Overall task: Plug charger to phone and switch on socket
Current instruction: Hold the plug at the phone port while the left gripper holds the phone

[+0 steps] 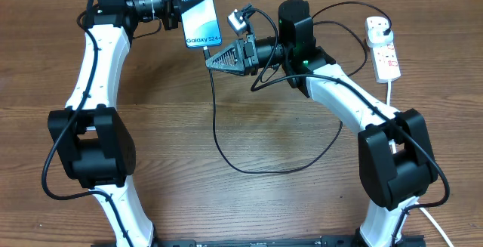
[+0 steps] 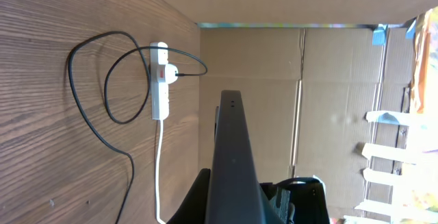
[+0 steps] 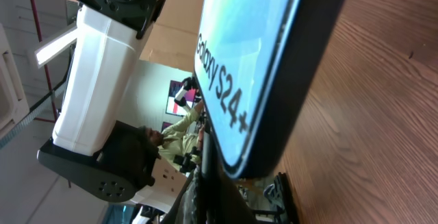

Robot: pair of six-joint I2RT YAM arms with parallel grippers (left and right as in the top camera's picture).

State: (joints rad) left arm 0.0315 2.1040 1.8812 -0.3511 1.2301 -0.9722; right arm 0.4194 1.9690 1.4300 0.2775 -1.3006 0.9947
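Clamped on phone (image 1: 198, 16) at far edge of counter (image 1: 249, 209): left claw (image 1: 183, 4), arm stretched forward. Closed on charger (image 1: 226, 155) tip, just beneath phone: right claw (image 1: 211, 58), elbow bent inward. Far right: socket (image 1: 383, 47).

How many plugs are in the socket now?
1. The plug sits in the socket near the end away from its white cord. The other outlets look free, and the socket shows whole from overhead, so none seems hidden.

glossy phone (image 1: 204, 20), wood-grain table (image 1: 226, 209), plastic socket (image 1: 389, 62)
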